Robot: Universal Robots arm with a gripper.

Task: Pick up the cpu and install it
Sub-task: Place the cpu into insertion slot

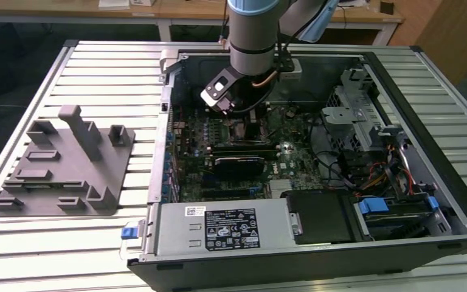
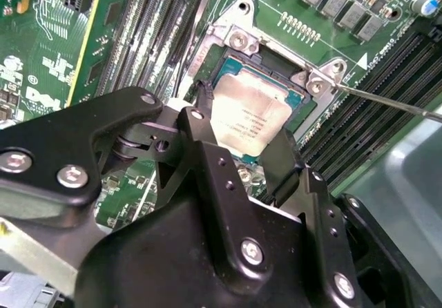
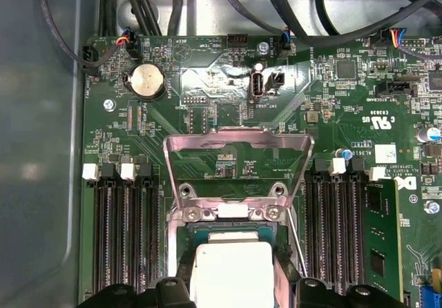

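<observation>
The cpu, a flat square chip with a silver top, lies in or just over the motherboard socket, level with its frame. In the first wrist view the cpu sits below the raised metal load plate. My gripper reaches down into the open computer case, and its black fingers press against two opposite edges of the chip. In the exterior view the gripper hangs over the upper middle of the motherboard. Whether the chip is fully seated is hidden by the fingers.
A thin metal socket lever sticks out beside the socket. Memory slots flank it on both sides, with one module fitted. A grey plastic fixture with upright posts stands on the slatted table at the exterior view's left. Cables and drive cages crowd the case's right.
</observation>
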